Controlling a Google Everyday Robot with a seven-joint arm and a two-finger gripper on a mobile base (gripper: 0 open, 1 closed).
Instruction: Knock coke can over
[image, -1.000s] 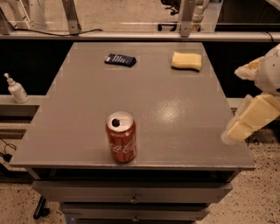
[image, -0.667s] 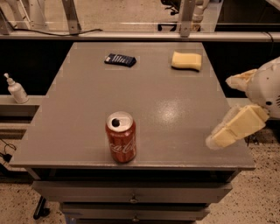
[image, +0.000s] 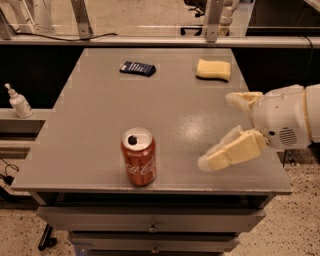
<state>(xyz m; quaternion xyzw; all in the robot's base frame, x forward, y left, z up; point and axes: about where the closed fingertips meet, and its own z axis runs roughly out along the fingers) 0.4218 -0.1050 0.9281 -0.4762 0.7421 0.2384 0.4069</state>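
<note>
Camera view right now: the coke can (image: 138, 157) is standing upright near the front edge of the grey table (image: 175, 115), a bit left of centre, with its silver top and tab opening facing up. So the actual job, tipping it, isn't done yet as far as I can see. Nothing is touching it.

The gripper (image: 217, 130) comes in from the right side of the frame and hangs over the front right part of the table. It's to the right of the can, with a clear stretch of bare tabletop between them. Jaws are spread wide, one finger (image: 242, 99) higher and farther back, the other (image: 227, 154) lower and angled toward the can, with nothing held between them. I can't really tell how high above the surface it is from this one angle.

My read: I'm in the approach, and everything that matters is left. I need to close that gap sideways and hit the can somewhere above its middle so it topples instead of just sliding. It's close to the front edge, so a sloppy shove could send it off the table, I reckon.

The yellow sponge (image: 213, 69) and the dark blue packet (image: 137, 68) sit at the back of the table, well apart from all this, so no worries there.
</note>
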